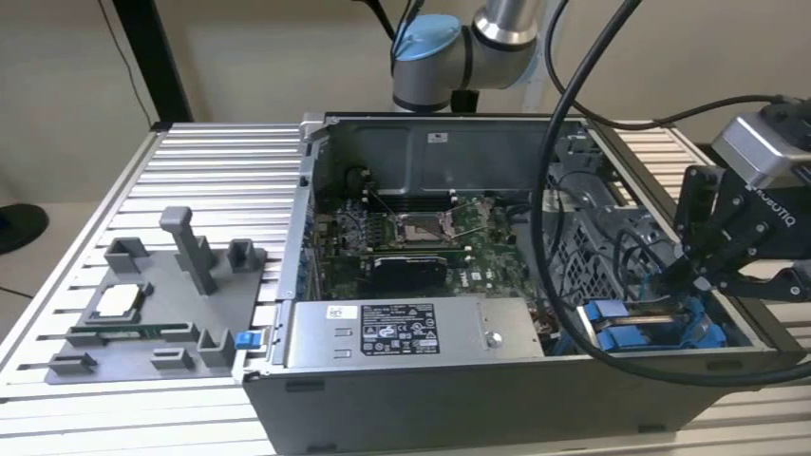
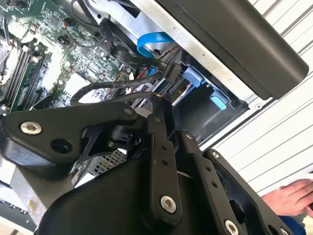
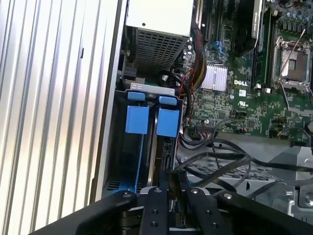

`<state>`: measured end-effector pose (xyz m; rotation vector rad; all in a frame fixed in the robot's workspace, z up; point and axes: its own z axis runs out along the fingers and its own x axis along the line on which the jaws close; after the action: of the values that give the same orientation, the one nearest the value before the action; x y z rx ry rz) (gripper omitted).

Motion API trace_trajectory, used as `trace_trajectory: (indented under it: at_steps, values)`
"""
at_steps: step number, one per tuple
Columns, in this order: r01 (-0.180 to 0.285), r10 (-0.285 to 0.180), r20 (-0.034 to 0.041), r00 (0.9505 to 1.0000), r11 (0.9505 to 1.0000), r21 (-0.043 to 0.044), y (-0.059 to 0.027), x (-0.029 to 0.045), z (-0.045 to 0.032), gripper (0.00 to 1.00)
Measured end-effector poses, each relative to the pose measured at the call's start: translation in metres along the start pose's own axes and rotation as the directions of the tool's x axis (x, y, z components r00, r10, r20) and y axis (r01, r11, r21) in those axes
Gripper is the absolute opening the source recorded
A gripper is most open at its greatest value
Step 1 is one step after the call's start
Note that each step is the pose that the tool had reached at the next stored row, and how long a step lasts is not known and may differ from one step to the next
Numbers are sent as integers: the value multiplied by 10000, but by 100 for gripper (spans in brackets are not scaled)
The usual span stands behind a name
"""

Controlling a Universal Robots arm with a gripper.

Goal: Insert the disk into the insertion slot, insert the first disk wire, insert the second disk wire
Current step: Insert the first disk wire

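Observation:
The insertion slot (image 1: 659,334) lies in the open computer case's near corner, at the exterior view's right. In the first wrist view its grey metal rim (image 3: 149,89) frames the disk, which stands edge-on inside with its bright blue frame tabs (image 3: 167,122) showing. My gripper (image 1: 690,277) hangs just above this bay. Its black fingers (image 3: 164,188) are pressed together on the end of a thin black disk wire (image 3: 215,159) that loops away over the case. In the second wrist view the fingertips (image 2: 157,104) sit beside a black connector (image 2: 171,73) at the disk's end (image 2: 180,91).
A grey labelled power-supply box (image 1: 393,332) lies along the case front beside the bay. The motherboard (image 1: 419,237) and a perforated metal cage (image 1: 595,256) lie behind. Thick black arm cables (image 1: 554,190) hang over the case. A grey fixture tray (image 1: 152,304) sits left. A person's hand (image 2: 288,196) rests outside the case.

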<state>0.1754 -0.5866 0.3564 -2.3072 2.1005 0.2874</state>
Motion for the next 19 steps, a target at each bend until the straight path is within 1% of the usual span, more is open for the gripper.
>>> trace_trajectory:
  at_steps: [3, 6, 8, 15, 19]
  values:
    - [0, 0, 0, 10000, 10000, 0, -4, -12, 24, 0]
    - [1, -1, -2, 10000, 10000, 8, -10, -10, 63, 0]
    - [6, -6, -5, 10000, 10000, 28, -19, -7, 88, 0]
    - [37, -36, -26, 10000, 9998, 214, -37, -1, 141, 0]
    - [42, -42, -29, 10000, 9997, 238, -38, 1, 148, 0]
